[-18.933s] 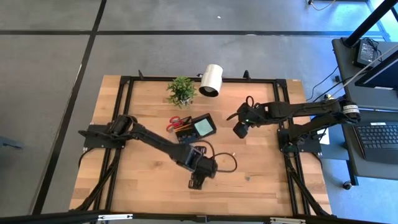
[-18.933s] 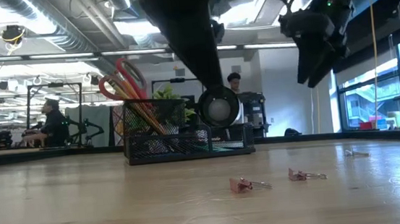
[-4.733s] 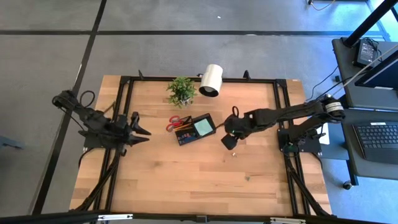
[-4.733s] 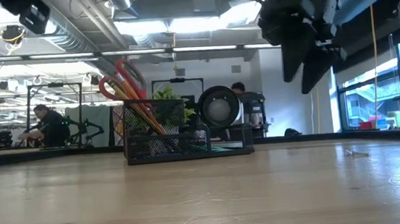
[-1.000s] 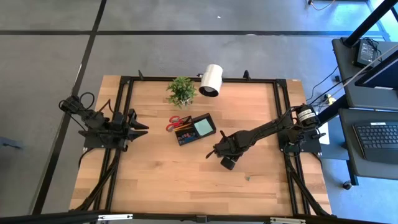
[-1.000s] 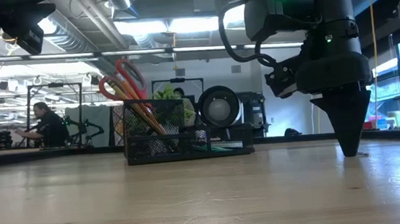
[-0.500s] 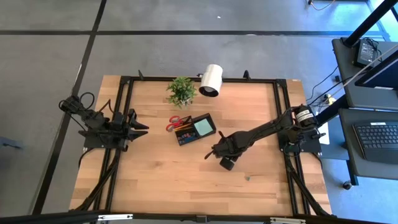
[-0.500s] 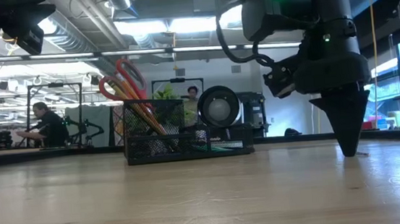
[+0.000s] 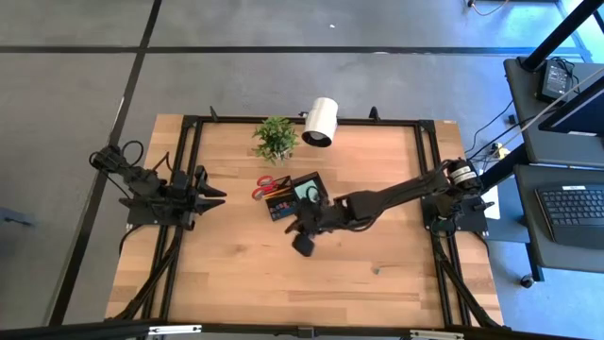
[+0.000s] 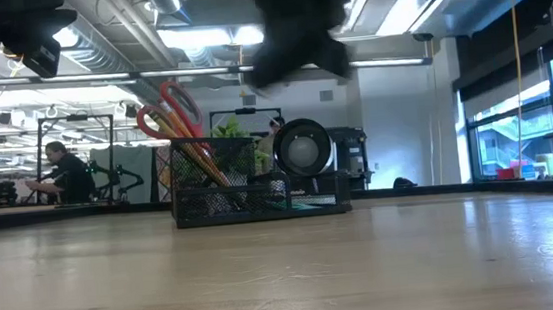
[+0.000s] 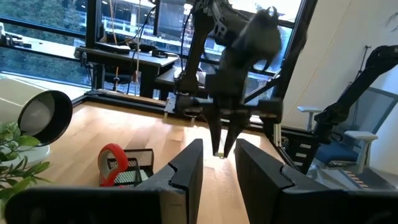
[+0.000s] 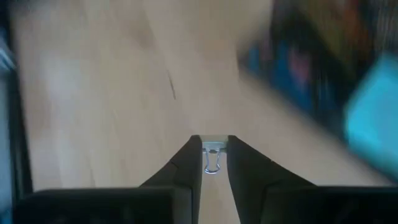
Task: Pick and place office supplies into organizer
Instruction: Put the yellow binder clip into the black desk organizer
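Since a moment ago the right gripper (image 9: 304,227) has lifted off the bare wood and swung toward the organizer (image 9: 295,197), and now hangs just beside its near corner. Its fingers are pinched nearly together on a small metal clip (image 12: 212,159), held above the table (image 9: 396,283). Red-handled scissors (image 9: 267,185) stand in the organizer's left end beside the wooden pencils (image 10: 202,159); the teal note pad (image 9: 307,194) lies in its other compartment. At the table's left edge the left gripper (image 9: 215,198) waits, fingers slightly apart and holding nothing.
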